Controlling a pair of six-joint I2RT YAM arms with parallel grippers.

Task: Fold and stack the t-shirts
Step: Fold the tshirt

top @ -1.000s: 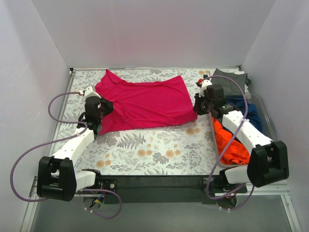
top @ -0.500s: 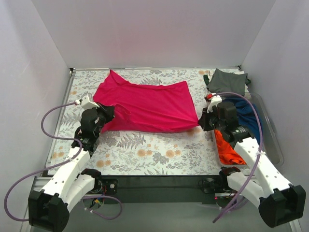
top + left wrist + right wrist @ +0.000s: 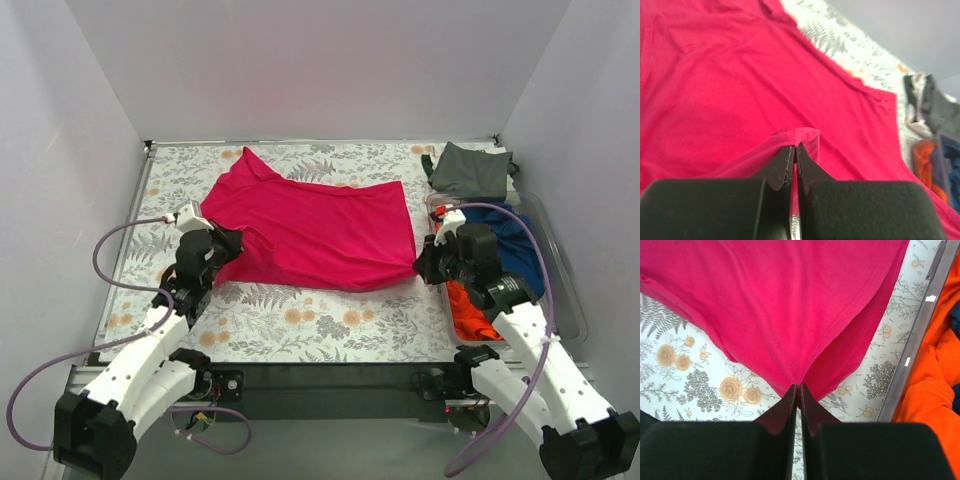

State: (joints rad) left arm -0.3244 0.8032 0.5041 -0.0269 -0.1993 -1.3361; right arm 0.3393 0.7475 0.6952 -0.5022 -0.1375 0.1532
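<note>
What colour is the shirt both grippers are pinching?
A magenta-pink t-shirt; the top external view shows it best.

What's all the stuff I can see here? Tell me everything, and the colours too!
pink t-shirt: one, magenta-pink, spread on the tablecloth
grey-green t-shirt: one, dark grey-green, far right corner
blue t-shirt: one, navy, in the bin
orange t-shirt: one, bright orange, in the same bin, nearer the robot
bin: one, clear, along the right side
tablecloth: one, pale with flowers and ferns, under the pink t-shirt
left arm: one, white and black, near left
right arm: one, white and black, near right
left tool: one, black, shut on the pink t-shirt's left side
right tool: one, black, shut on the pink t-shirt's right corner
</note>
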